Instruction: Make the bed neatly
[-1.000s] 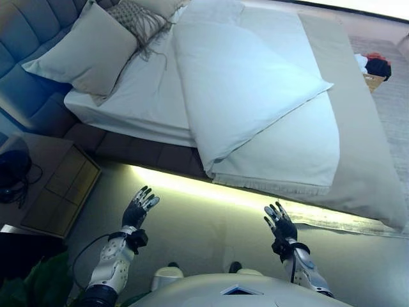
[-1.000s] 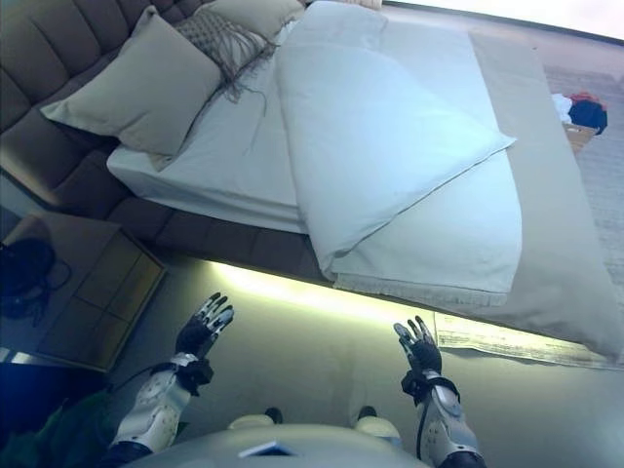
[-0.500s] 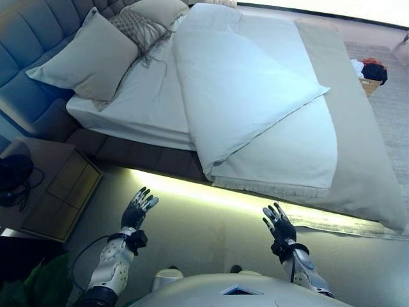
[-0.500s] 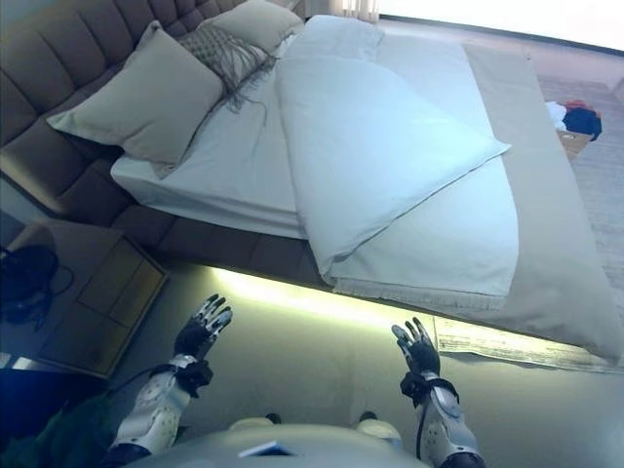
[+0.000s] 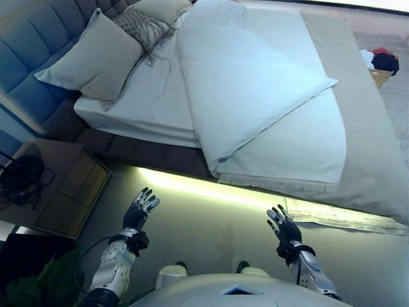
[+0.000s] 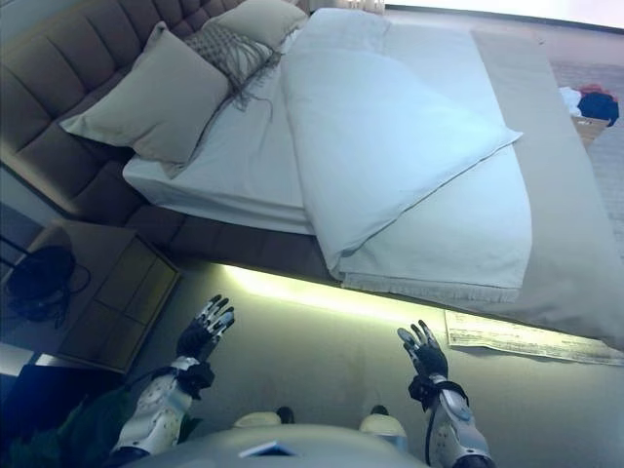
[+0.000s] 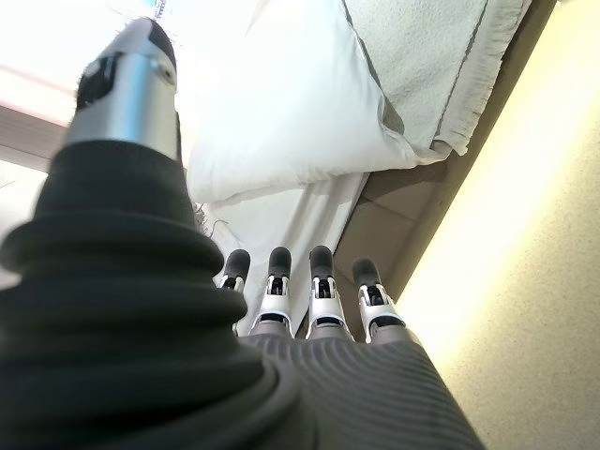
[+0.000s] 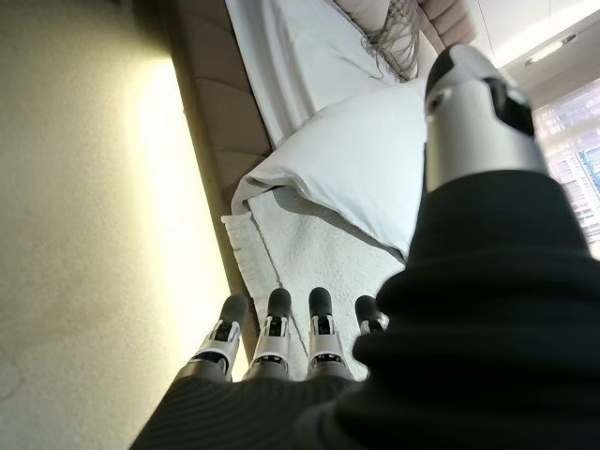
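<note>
The bed (image 5: 160, 137) lies ahead of me with a white duvet (image 5: 246, 83) folded back diagonally, its corner hanging near the bed's near edge. Under it a white fringed blanket (image 5: 294, 160) and a beige cover (image 5: 370, 141) show. A large beige pillow (image 5: 92, 57) and a fringed cushion (image 5: 137, 25) lie by the padded headboard (image 5: 32, 57). My left hand (image 5: 139, 211) and right hand (image 5: 284, 229) are both open and empty, held over the floor short of the bed. The duvet also shows in the left wrist view (image 7: 291, 122) and the right wrist view (image 8: 366, 178).
A wooden nightstand (image 5: 64, 192) with a dark object (image 5: 22, 176) on it stands at my left. A lit strip runs under the bed's near edge (image 5: 217, 188). A basket of clothes (image 5: 382, 64) sits beyond the bed at far right. A plant (image 5: 45, 284) is at lower left.
The whole scene has shifted slightly, so the camera has moved. Both hands stay open in about the same pose. The bedding has not moved.
</note>
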